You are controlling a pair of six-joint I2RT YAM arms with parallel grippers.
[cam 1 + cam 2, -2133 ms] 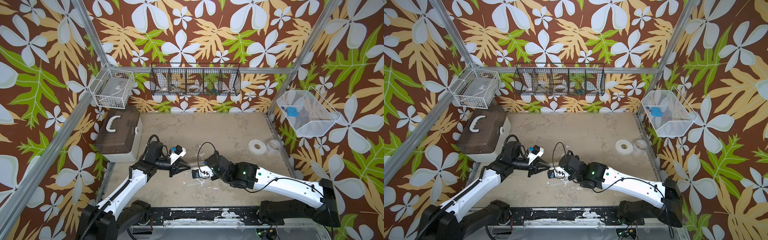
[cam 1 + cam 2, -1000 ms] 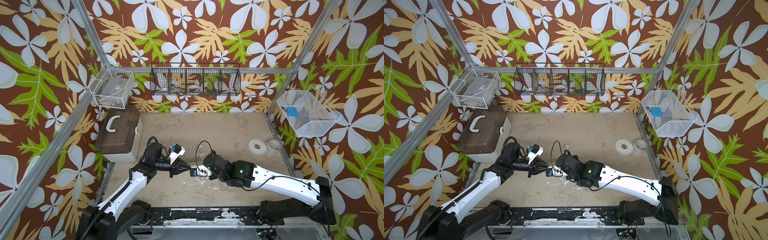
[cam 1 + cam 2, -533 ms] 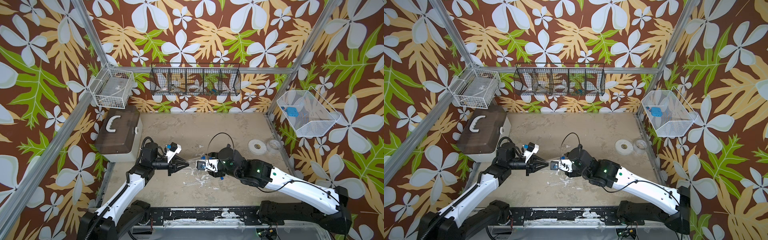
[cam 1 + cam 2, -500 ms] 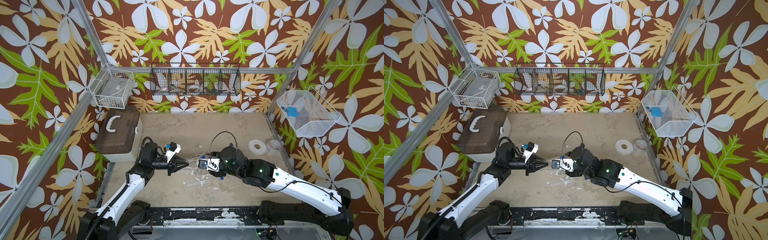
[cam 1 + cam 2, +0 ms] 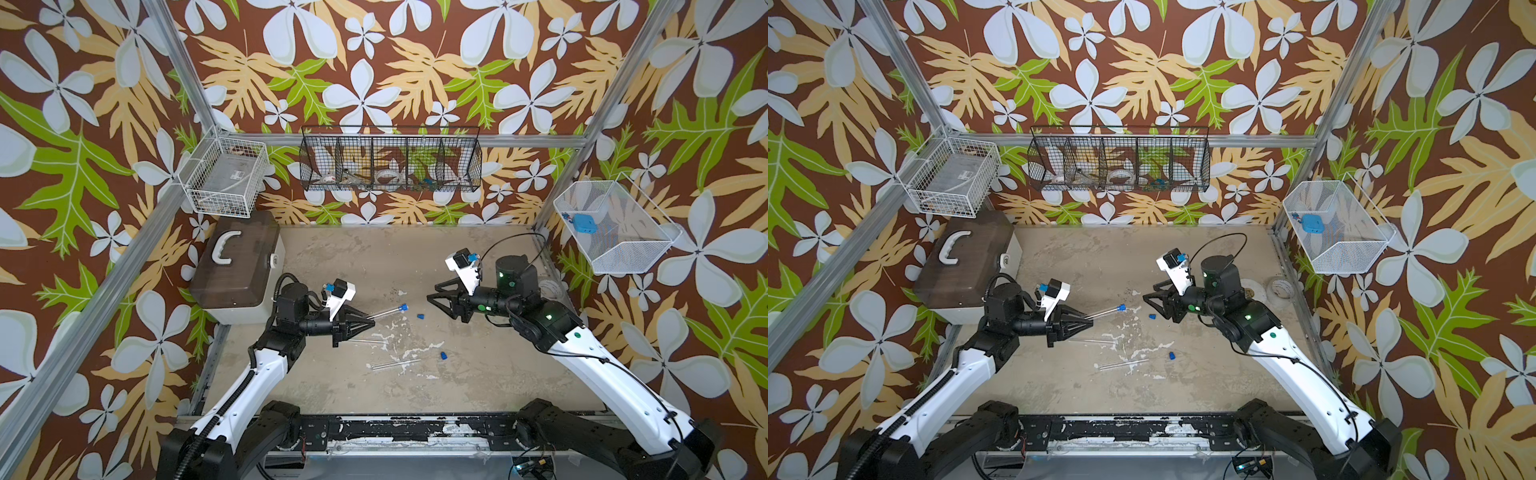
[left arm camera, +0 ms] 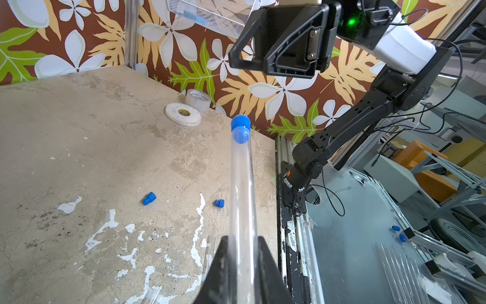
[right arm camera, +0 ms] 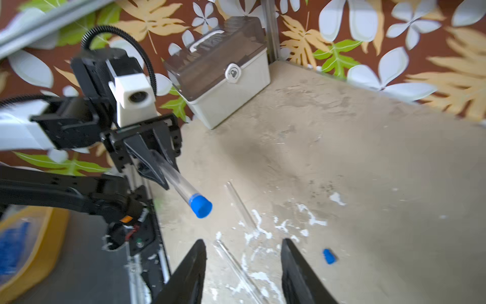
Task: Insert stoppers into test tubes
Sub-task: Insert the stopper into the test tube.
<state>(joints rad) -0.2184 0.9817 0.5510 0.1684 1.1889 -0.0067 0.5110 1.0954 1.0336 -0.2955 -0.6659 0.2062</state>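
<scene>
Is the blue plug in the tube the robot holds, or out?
In. The stopper caps the free end of the test tube in the left gripper.

Both top views look steeply down from high above the front edge, taking in the whole table. The left wrist camera looks closely along its test tube toward the right arm; the right wrist camera faces back at the left arm, sharing that tube.
</scene>
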